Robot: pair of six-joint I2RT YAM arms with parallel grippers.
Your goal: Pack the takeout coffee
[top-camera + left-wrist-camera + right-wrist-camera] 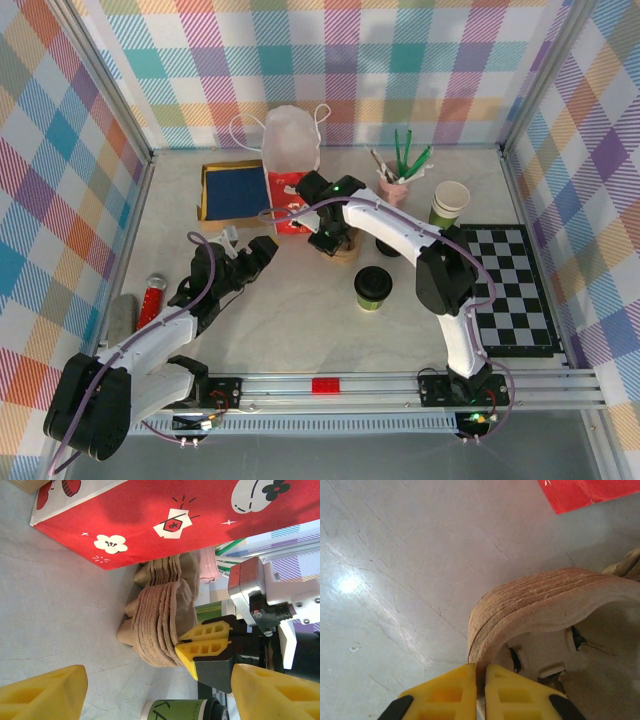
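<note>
The takeout coffee (373, 287), an olive-green cup with a black lid, stands upright mid-table; its side shows at the bottom of the left wrist view (185, 710). Behind it lies a stack of brown pulp cup carriers (344, 250) (160, 625) (545, 600) in front of the red bag (288, 190) (150, 520). My right gripper (331, 240) (205, 641) (481, 690) is shut on the rim of the top carrier. Left of the stack, my left gripper (247, 252) (159, 680) stands open and holds nothing, facing the carriers.
A blue tray with a yellow rim (230, 188) lies at the back left. A pink cup of utensils (397, 182) and a lidless cup stack (449, 203) stand at the back right. A checkered mat (510, 290) covers the right side. A red tube (152, 300) lies at the left edge.
</note>
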